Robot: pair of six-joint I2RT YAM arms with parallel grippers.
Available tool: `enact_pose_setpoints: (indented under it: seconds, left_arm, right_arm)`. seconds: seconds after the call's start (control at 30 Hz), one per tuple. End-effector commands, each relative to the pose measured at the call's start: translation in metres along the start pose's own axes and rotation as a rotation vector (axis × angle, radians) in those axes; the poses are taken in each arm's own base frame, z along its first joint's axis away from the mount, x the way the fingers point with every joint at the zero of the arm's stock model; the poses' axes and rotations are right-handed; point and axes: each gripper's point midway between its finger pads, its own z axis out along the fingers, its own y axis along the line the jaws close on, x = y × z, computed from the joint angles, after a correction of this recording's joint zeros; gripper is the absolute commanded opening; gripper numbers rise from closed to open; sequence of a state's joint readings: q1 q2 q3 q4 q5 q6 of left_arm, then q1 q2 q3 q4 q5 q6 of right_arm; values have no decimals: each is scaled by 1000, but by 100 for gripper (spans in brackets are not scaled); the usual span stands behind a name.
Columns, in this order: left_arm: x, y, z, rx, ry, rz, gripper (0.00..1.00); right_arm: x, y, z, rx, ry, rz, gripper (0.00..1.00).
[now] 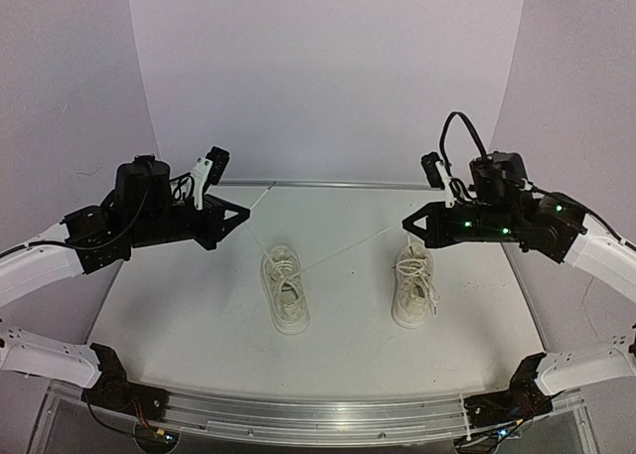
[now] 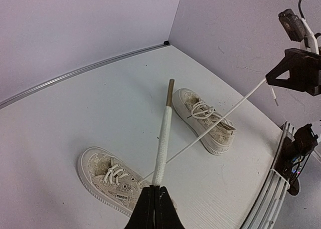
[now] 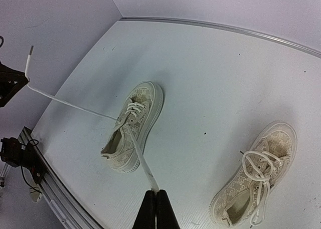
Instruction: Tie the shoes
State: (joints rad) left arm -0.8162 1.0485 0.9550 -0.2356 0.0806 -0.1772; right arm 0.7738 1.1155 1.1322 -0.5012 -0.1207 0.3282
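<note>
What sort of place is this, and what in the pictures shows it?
Probably a robotics lab: a white table walled by plain panels, left arm and right arm bolted at its near edge, sneakers set out.

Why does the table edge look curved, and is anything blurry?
Top view: the front rail bows, probably wide-lens bending; light is soft, shadows under the shoes faint. Left wrist view: the lace in the left hand looms thick near the lens. Right wrist view: crisp, no glare.
</note>
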Motion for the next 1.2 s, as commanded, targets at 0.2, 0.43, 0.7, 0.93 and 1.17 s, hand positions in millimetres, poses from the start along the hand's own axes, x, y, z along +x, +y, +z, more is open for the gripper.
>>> enact_pose_setpoints:
  seconds: [0.2, 0.43, 0.7, 0.93, 1.17]
  left_arm:
    - [-38, -8, -16, 18, -110, 9, 0]
    - [-43, -10, -17, 24, -120, 12, 0]
    - [-41, -12, -12, 40, -110, 12, 0]
    - [-41, -11, -13, 32, -109, 12, 0]
    - [-38, -8, -10, 17, -100, 10, 0]
  right_arm:
    - [-35, 12, -31, -31, -111, 16, 0]
    - [-43, 17, -42, -51, -139, 17, 0]
    - [-52, 27, -60, -101, -174, 15, 0]
    - [-54, 35, -70, -144, -181, 17, 0]
    - [-57, 46, -87, -206, -203, 6, 0]
